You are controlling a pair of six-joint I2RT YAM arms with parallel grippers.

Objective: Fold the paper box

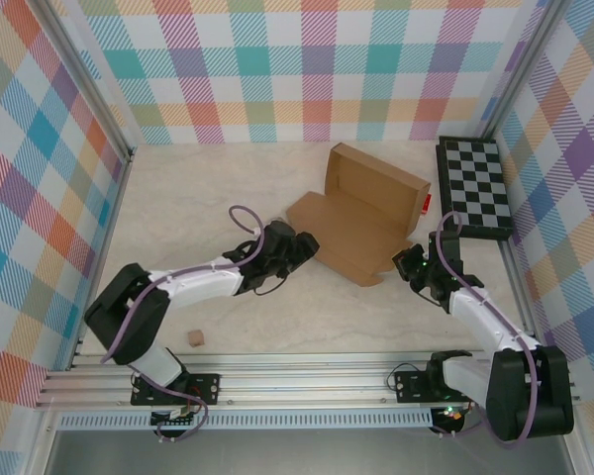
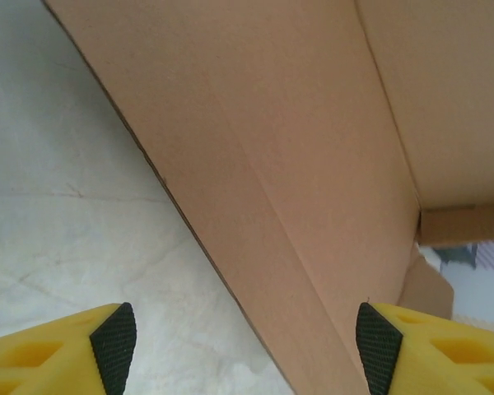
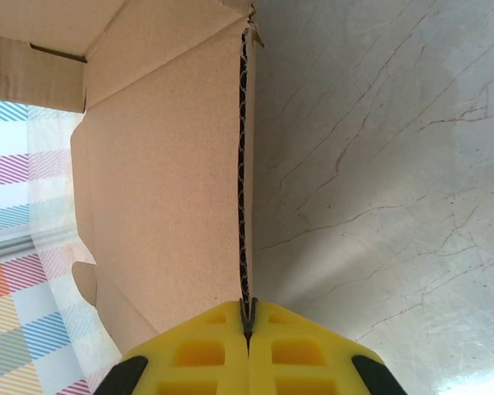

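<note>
Paper box [image 1: 361, 213] [image 2: 313, 164] [image 3: 165, 181]: set on the tabletop [image 1: 198, 218], right of centre in the top view, between the two grippers.
Long axis: laid diagonally, upper left to lower right of the top frame.
Facing: one long wall is stood upright along the upper-right side; a flat panel is spread toward the lower left, so the open side is turned that way.
Material: plain brown corrugated cardboard, matte, creased along straight fold lines; the fluted cut edge is seen in the right wrist view.
Left gripper [image 1: 302, 242] [image 2: 247, 346]: placed at the box's lower-left edge; jaws released and spread wide, yellow fingers [image 2: 49, 354] with black pads [image 2: 115, 346], nothing grasped.
Right gripper [image 1: 408, 262] [image 3: 249, 317]: at the lower-right corner; jaws clenched on the box's thin cut edge.
Tabletop: pale, faintly marble-veined.
Checkered board [image 1: 473, 186]: black and white, flat, just right of the box.
Tan cube [image 1: 194, 338]: small, lower left, well apart from the box.
</note>
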